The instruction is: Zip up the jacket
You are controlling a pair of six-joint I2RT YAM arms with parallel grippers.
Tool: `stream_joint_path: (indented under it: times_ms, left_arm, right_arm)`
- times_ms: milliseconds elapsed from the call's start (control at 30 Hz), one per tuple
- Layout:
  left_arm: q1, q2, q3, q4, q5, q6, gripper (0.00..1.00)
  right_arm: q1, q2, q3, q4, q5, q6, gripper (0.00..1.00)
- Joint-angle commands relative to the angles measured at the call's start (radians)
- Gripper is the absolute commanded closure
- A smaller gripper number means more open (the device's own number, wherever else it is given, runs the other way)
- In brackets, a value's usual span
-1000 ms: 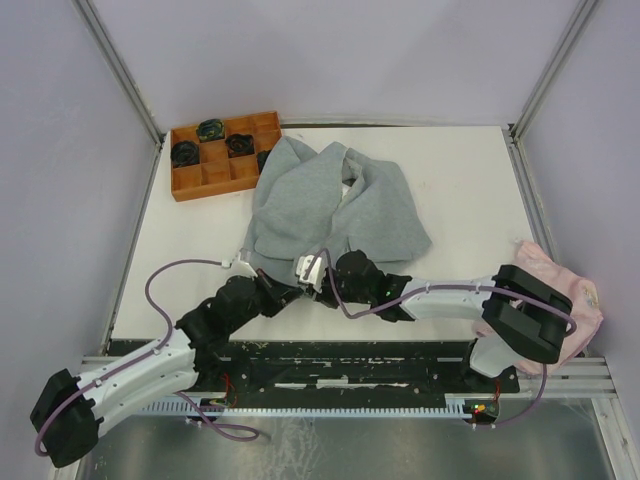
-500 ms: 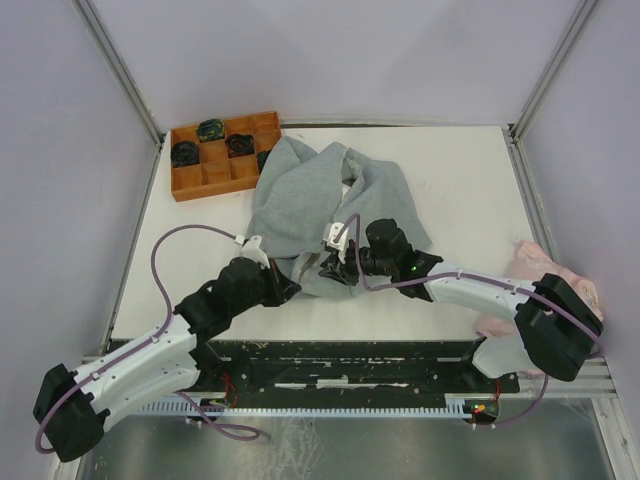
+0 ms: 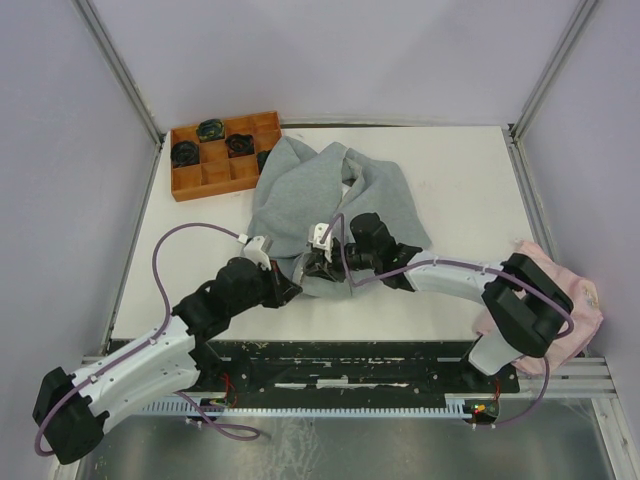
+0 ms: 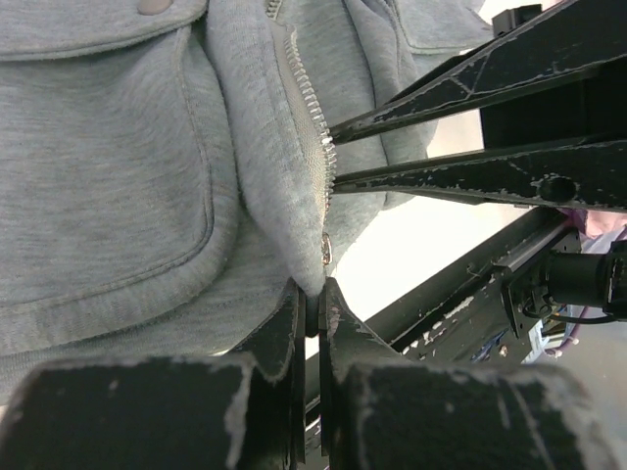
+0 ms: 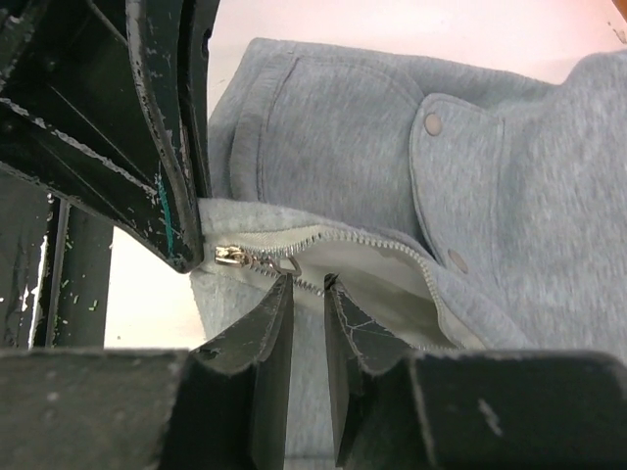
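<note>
The light grey jacket [image 3: 330, 200] lies spread on the white table, its hem toward me. My left gripper [image 3: 288, 290] is shut on the bottom hem beside the zipper; in the left wrist view its tips [image 4: 312, 299] pinch the fleece just below the zipper slider [image 4: 325, 252]. My right gripper [image 3: 318, 262] is over the same hem corner, its jaws narrowly apart. In the right wrist view its tips [image 5: 307, 284] sit at the zipper teeth, right beside the slider [image 5: 230, 257] and its pull. The jacket [image 5: 343, 137] is unzipped above the slider, showing the white lining.
An orange compartment tray [image 3: 215, 155] with dark items stands at the back left, touching the jacket's hood. A pale pink cloth [image 3: 570, 300] lies at the table's right front edge behind the right arm. The left gripper's finger [image 5: 167, 147] crowds the right wrist view.
My right gripper has risen a little and shifted slightly toward the back, still beside the left gripper. The left gripper has shifted slightly, still holding the hem.
</note>
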Motion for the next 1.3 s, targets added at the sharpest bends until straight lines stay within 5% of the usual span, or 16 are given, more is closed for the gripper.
stream_joint_path:
  times_ms: [0,433,833,1267]
  left_arm:
    - [0.004,-0.022,0.021,0.047,0.047,0.046,0.97]
    - [0.004,-0.020,0.015,0.067,0.064,0.045,0.97]
    - [0.004,-0.017,0.012,0.052,0.060,0.040,0.97]
    - [0.004,-0.010,0.006,0.065,0.066,0.032,0.97]
  right_arm:
    - [0.006,0.029,0.052,0.076,-0.075,-0.039,0.74]
    - [0.011,0.070,0.071,-0.013,-0.181,-0.149,0.71]
    - [0.012,0.026,0.006,-0.048,-0.069,-0.202,0.64]
    - [0.024,0.034,-0.044,0.093,-0.141,-0.120,0.55]
